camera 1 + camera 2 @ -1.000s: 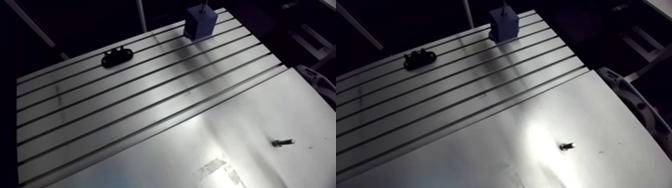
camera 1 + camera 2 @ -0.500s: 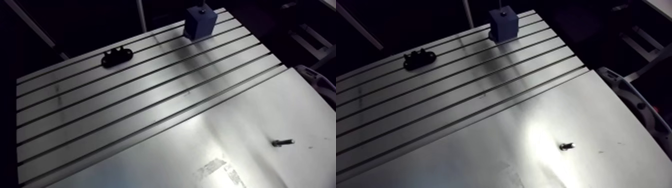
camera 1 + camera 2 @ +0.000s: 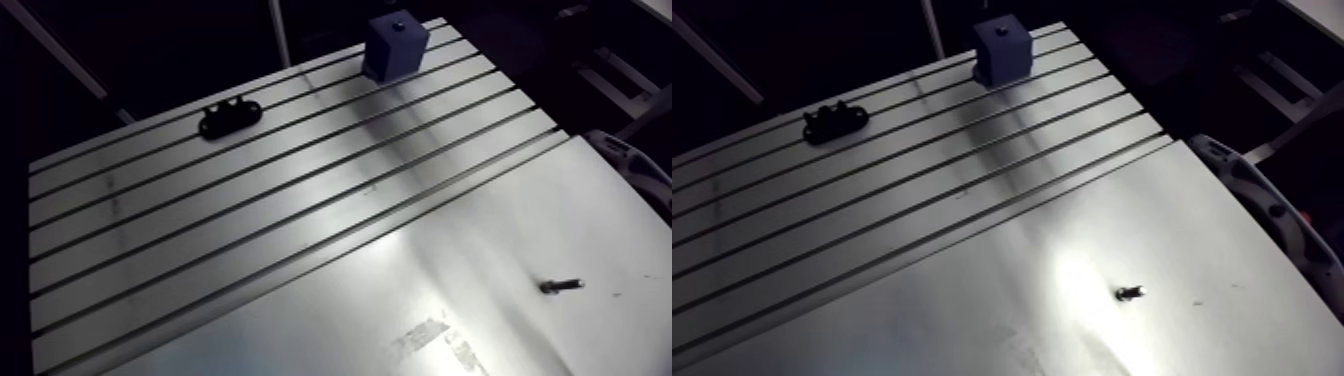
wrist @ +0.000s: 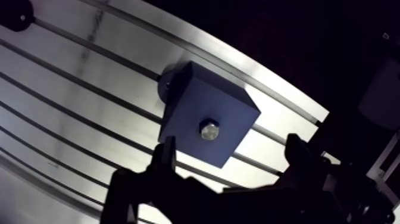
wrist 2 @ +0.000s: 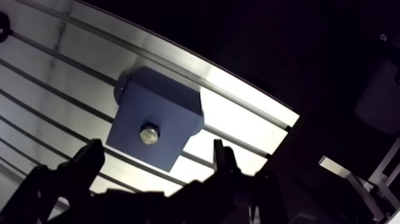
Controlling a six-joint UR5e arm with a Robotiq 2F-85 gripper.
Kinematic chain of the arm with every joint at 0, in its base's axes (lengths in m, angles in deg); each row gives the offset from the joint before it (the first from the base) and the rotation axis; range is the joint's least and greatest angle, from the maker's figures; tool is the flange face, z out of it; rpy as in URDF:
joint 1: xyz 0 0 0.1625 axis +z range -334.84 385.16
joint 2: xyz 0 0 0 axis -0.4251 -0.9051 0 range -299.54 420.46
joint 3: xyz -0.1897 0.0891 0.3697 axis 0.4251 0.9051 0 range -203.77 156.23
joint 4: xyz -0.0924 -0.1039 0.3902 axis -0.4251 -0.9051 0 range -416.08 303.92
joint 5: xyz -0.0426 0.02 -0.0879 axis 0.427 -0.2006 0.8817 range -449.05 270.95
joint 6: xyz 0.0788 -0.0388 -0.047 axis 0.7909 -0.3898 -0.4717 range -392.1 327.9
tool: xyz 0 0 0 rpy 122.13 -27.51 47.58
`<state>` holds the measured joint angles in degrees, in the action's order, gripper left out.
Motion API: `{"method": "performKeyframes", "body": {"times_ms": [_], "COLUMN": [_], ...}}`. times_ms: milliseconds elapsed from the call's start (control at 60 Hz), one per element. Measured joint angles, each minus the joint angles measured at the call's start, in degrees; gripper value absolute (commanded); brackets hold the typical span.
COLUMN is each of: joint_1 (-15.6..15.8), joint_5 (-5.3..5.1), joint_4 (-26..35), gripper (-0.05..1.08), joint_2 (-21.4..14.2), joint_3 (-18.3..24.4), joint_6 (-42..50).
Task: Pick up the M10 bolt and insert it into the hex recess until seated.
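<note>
The silvery bolt (image 4: 209,129) is sitting in the recess (image 4: 201,123) atop the blue block (image 4: 184,98), which is standing just ahead of the pincer (image 4: 231,149).

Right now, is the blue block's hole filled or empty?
Filled: a hex bolt head sits in the middle of the block's top. Another bolt lies loose on the table.
</note>
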<state>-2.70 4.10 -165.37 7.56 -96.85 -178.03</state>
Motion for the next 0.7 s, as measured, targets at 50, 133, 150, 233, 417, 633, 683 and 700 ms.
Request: {"method": "performKeyframes", "body": {"times_ms": [50, 133, 150, 233, 417, 633, 683, 700], "joint_1": [-0.05, -0.11, -0.12, -0.15, -0.13, -0.15, -0.15, -0.15], "joint_5": [-0.2, -0.39, -0.41, -0.4, -0.22, -0.45, -0.42, -0.4], "joint_4": [0.0, 0.08, 0.12, 0.61, 3.3, 8.65, 9.39, 9.6], "gripper": [0.05, 0.25, 0.25, 0.58, 1.04, 1.07, 1.07, 1.07], "joint_2": [-0.14, -0.42, -0.49, -1.17, -2.21, -1.55, -1.28, -1.19], "joint_3": [-0.02, 0.01, 0.03, 0.17, 1.44, 3.89, 4.24, 4.34], "joint_6": [1.29, 3.72, 4.22, 7.83, 17.53, 25.67, 27.04, 27.46]}}
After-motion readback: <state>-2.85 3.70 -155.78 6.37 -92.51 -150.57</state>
